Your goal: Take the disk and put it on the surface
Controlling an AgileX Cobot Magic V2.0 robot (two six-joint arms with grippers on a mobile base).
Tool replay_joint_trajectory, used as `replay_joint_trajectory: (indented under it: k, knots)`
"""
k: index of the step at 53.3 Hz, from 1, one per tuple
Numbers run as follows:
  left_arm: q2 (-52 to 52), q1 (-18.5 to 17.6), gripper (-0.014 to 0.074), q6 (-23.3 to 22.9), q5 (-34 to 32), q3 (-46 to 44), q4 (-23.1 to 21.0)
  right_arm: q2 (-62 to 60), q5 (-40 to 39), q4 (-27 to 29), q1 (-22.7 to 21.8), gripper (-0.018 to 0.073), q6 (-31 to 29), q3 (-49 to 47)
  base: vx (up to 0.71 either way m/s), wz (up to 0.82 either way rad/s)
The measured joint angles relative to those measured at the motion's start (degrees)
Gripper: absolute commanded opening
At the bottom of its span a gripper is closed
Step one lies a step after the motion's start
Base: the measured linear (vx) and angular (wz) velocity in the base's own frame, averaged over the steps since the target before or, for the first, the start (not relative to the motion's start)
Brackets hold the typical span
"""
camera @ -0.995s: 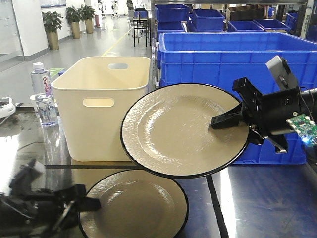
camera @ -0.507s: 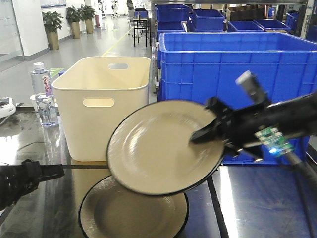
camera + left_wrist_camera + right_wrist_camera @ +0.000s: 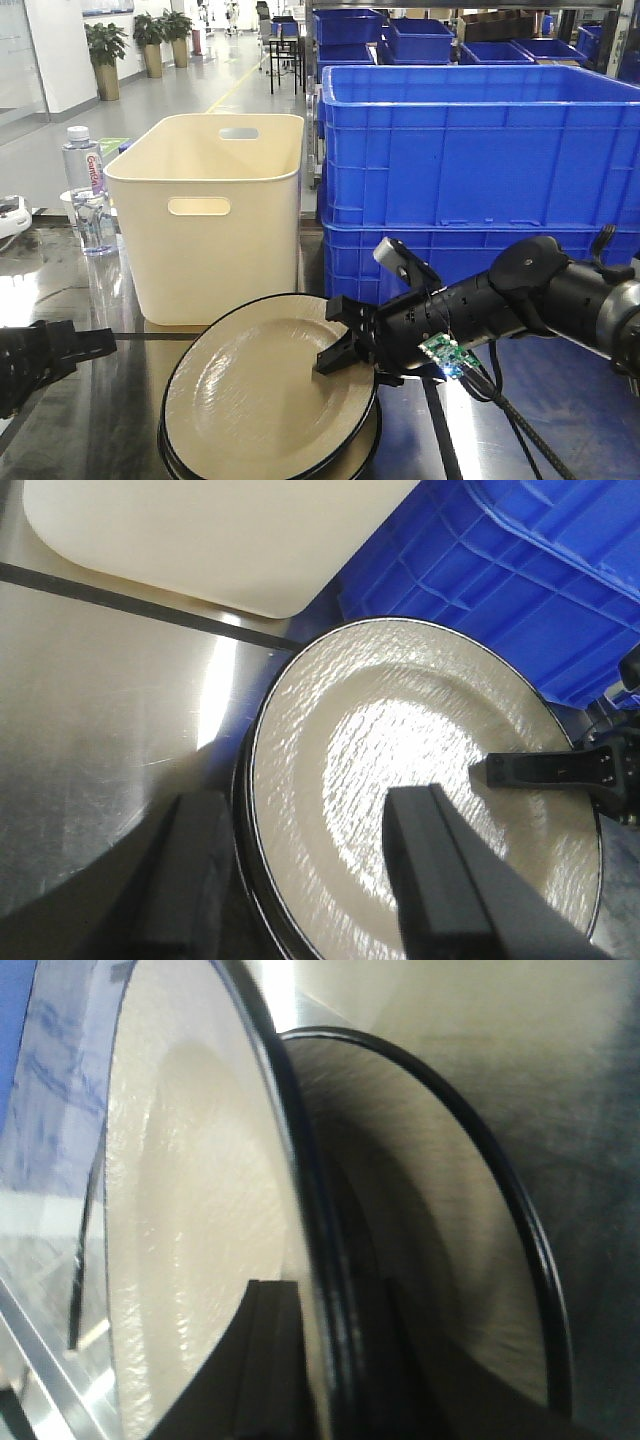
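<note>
Two disks: upper disk (image 3: 250, 390) being released by right fingers (image 3: 338, 358); left fingers (image 3: 440, 875) spread, empty.

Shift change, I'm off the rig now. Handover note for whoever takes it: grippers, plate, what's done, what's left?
Right gripper: fingers opening at the rim of the upper plate.
Left gripper: open, empty, by the plates' left edge.
Upper plate: tilted, low over a second plate that lies on the dark tabletop; the gripper side is raised.
Done: plate grabbed, now low over the table.
Left: set it down flat, finish opening the fingers, pull the right arm clear.
</note>
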Motion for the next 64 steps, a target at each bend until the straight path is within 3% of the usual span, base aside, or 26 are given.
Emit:
replay_joint_trajectory:
  k: [6,12,19,33,43,56,64]
  knots:
    - [0.0,0.0,0.0444,0.0,0.0,0.0,0.04,-0.16,-0.05,-0.89,0.0,0.045,-4.54,0.0,0.0,0.0]
    - [0.0,0.0,0.0444,0.11,0.0,0.0,0.04,-1.65,0.02,-5.97,0.0,0.0591,-8.42,0.0,0.0,0.0]
    - [0.0,0.0,0.0444,0.11,0.0,0.0,0.06,-4.86,-0.03,-14.28,0.0,0.0658,-10.25,0.0,0.0,0.0]
    - [0.0,0.0,0.0434,0.11,0.0,0.0,0.06,-14.17,0.2,-27.11,0.0,0.0603,-7.84,0.0,0.0,0.0]
    - [-0.37,0.0,0.0293,3.61,-0.4,0.0,0.23,-18.56,0.72,-28.04,0.0,0.0526,-6.79,-0.06,0.0,0.0]
    - [-8.35,0.0,-0.0012,10.91,-0.35,0.0,1.48,-19.38,1.17,-27.91,0.0,0.0439,-6.75,-0.18,0.0,0.0]
    - [-14.39,0.0,-0.0009,13.95,4.06,0.0,3.6,-19.38,1.24,-27.91,0.0,0.0392,-6.75,-0.18,0.0,0.0]
